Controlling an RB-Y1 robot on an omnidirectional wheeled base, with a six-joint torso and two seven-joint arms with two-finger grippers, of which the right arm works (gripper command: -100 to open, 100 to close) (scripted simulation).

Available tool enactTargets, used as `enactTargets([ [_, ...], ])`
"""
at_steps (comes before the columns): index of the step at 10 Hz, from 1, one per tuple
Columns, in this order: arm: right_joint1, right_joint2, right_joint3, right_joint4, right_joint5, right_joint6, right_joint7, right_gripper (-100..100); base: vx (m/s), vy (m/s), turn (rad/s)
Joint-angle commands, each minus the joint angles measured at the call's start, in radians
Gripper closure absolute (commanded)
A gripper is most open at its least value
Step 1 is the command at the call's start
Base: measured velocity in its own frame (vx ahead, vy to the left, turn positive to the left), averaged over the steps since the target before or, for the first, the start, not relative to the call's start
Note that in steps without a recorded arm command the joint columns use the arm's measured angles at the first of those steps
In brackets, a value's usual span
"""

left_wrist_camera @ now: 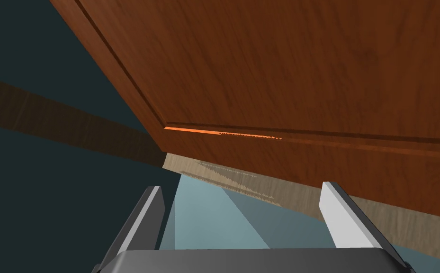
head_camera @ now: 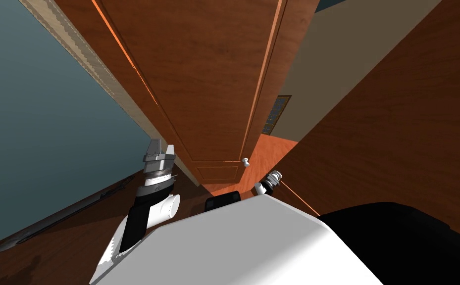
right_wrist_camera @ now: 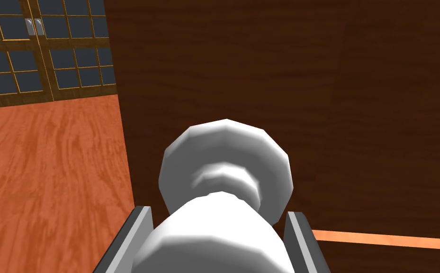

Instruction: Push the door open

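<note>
A brown wooden door (head_camera: 397,138) runs along my right side. Its white knob (right_wrist_camera: 226,156) sits between the fingers of my right gripper (right_wrist_camera: 220,211), which press its sides; the same gripper (head_camera: 275,176) shows small beside this door. A second, red-brown panelled door (head_camera: 204,84) stands straight ahead, with a small white knob (head_camera: 245,161) at its edge. My left gripper (head_camera: 160,151) is open and holds nothing, near that door's pale frame (head_camera: 125,104). Seen from the left hand, the left gripper (left_wrist_camera: 241,186) points at the panelled door (left_wrist_camera: 285,71).
A teal wall (head_camera: 35,123) with a dark baseboard (head_camera: 60,217) closes off my left. Between the two doors a gap shows orange wood floor (right_wrist_camera: 48,180) and glazed doors (right_wrist_camera: 39,47) beyond. A black area (head_camera: 412,237) lies at the lower right.
</note>
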Motion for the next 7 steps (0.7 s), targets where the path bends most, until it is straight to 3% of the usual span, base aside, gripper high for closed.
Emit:
enactTargets([
  [1,-0.009,-0.006,-0.022,0.015,-0.014,-0.034,0.004,100,0.005,-0.151,0.089],
  [4,-0.022,-0.001,-0.045,0.029,-0.034,-0.069,0.013,100,-0.002,-0.162,0.086],
  [7,-0.03,0.002,-0.057,0.036,-0.045,-0.089,0.018,100,-0.005,-0.065,0.039],
])
